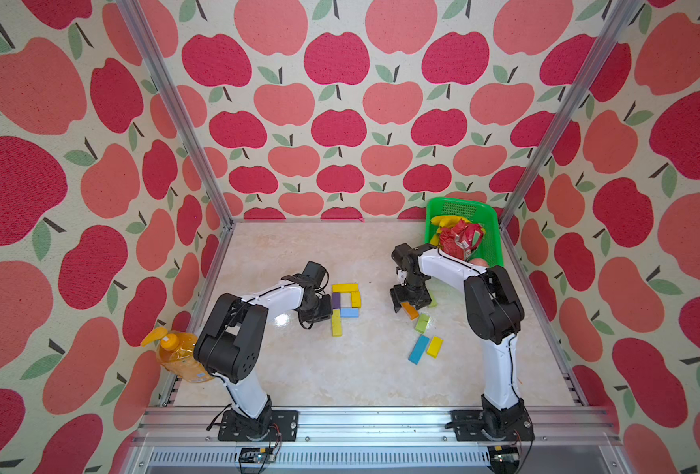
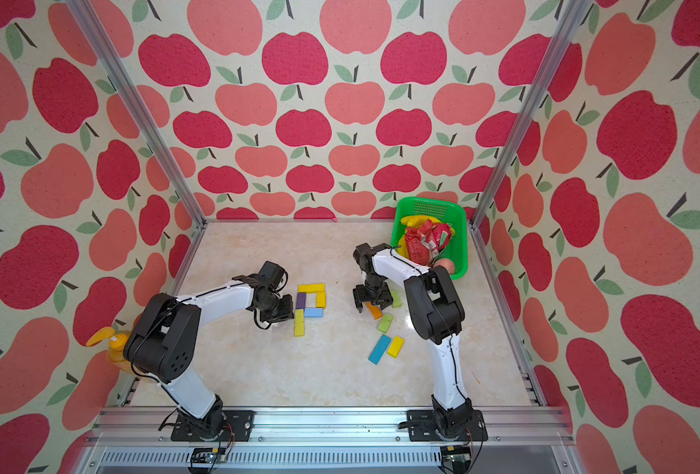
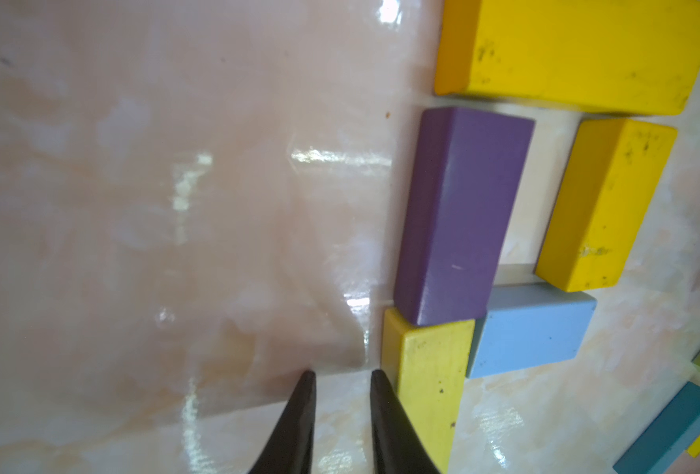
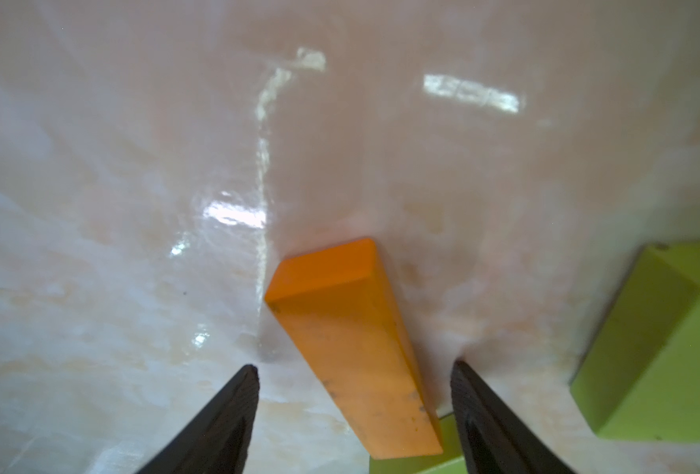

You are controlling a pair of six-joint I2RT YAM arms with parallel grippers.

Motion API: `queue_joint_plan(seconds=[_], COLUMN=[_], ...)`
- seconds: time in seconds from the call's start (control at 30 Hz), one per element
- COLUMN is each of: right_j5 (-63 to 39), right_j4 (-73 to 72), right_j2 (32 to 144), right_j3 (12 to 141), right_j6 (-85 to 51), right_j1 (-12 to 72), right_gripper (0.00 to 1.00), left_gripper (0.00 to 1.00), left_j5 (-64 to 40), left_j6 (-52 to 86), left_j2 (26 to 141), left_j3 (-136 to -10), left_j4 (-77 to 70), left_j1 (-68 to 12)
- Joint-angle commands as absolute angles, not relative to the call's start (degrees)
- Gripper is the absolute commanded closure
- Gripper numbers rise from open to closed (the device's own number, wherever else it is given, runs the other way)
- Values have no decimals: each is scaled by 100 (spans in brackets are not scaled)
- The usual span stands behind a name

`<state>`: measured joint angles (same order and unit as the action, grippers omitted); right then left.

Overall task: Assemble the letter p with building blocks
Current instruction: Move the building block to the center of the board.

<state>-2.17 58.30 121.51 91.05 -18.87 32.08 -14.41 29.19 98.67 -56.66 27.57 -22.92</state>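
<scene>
The P (image 1: 336, 301) lay flat at mid-table, five blocks butted together: a yellow top, purple and yellow sides, a light-blue underside and a yellow stem (image 3: 430, 381). At its 9 o'clock the left gripper (image 3: 340, 379) sat low, jaws a narrow slit apart and empty, one finger just beside the stem. At the P's 3 o'clock the right gripper (image 4: 354, 367) stood wide open astride an orange block (image 1: 410, 310), not clamping it. A green block (image 1: 422, 323), blue block (image 1: 418, 349) and yellow block (image 1: 434, 346) lay loose toward its 5 o'clock. A basket (image 1: 491, 221) sat in the table's 1 o'clock corner.
</scene>
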Motion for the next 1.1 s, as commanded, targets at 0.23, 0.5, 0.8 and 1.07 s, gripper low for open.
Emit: queue_joint_plan(seconds=[0.23, 0.5, 0.8, 1.07], right_j5=[-448, -516, -554, -514], right_j4=[5731, 5736, 5740, 5770], right_j2=[12254, 12272, 12305, 12250], right_j3=[8815, 8815, 8839, 8888], right_j6=[-1925, -1942, -1953, -1984], right_j1=[3163, 3163, 3164, 3164], right_gripper=[23, 23, 23, 23], left_gripper=[73, 73, 73, 73], left_j5=[-1442, -1450, -1463, -1377], left_j6=[3006, 3015, 3027, 3034], left_j2=[10103, 10104, 10143, 10106], left_j3=[-5766, -5779, -5782, -5789], left_j4=[2781, 2772, 2771, 2838], left_j1=[-2369, -2365, -2364, -2358])
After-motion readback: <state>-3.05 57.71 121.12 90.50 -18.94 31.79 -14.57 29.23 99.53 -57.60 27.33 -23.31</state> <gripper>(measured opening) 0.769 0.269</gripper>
